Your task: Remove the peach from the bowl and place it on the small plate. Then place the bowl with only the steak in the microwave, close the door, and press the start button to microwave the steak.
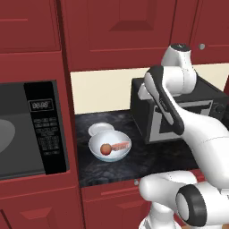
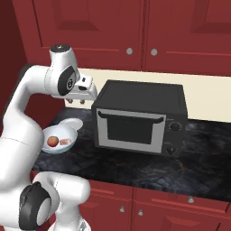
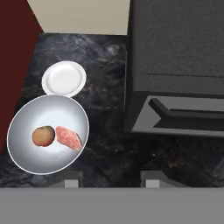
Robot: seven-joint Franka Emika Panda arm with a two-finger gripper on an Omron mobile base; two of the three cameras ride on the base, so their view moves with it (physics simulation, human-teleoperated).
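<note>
The white bowl (image 3: 49, 109) sits on the dark counter and holds the reddish-orange peach (image 3: 43, 136) beside the pink steak (image 3: 68, 138); the two touch or nearly touch. Just behind the bowl lies the small plate (image 3: 64, 78), with nothing on it. From the base views I see the bowl (image 1: 110, 156), peach (image 1: 105, 149), steak (image 1: 121, 146) and plate (image 1: 100, 129). My gripper (image 3: 111, 183) hangs open high above the counter, right of the bowl and in front of the countertop oven, holding nothing. The built-in microwave (image 1: 44, 129) is at the left, keypad facing me.
A black-and-silver countertop oven (image 2: 140, 118) stands right of the bowl, close to my hand (image 2: 76, 102). Red cabinets run above and below, and a red side wall (image 3: 15, 65) borders the counter on the left. Bare dark counter (image 2: 135, 167) lies in front of the oven.
</note>
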